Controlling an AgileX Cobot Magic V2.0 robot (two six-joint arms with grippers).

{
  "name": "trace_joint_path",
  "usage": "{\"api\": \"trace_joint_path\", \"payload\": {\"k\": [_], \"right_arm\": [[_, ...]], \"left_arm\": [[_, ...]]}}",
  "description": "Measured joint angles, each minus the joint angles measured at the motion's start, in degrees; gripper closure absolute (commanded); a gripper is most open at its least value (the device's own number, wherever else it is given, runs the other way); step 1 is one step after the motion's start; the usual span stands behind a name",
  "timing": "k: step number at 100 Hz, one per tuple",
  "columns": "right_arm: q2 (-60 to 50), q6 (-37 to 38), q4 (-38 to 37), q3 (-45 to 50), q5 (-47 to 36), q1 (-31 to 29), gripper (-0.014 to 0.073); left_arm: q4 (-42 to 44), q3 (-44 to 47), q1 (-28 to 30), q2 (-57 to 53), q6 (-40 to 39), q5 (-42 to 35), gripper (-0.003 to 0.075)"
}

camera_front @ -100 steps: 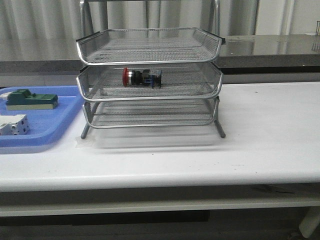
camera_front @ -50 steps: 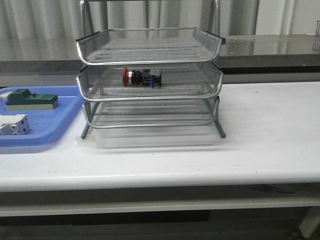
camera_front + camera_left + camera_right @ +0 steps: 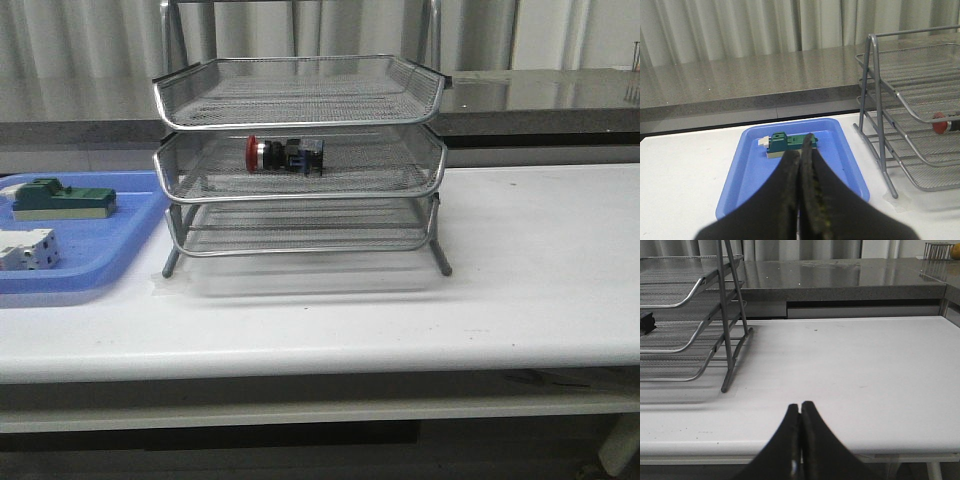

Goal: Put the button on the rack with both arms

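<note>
Inside, the red-capped button (image 3: 284, 155) lies on the rack's (image 3: 300, 190) silver mesh.

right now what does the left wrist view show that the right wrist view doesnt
Only the left wrist view shows the blue tray holding the green block, the button with its red head, and the shut left claw. Only the right wrist view shows the open white table right of the rack and the shut right claw. Both show the rack, the grey counter and the curtains.
</note>
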Motion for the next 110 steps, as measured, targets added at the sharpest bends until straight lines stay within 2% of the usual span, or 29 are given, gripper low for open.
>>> {"api": "trace_joint_path", "payload": {"k": [101,110], "right_arm": [[0.0,0.0,0.0,0.0,-0.22,0.0,0.0649],[0.0,0.0,0.0,0.0,-0.22,0.0,0.0649]], "left_arm": [[0.0,0.0,0.0,0.0,-0.03,-0.1,0.0741],[2.09,0.4,0.0,-0.11,-2.54,-0.76,0.0741]]}}
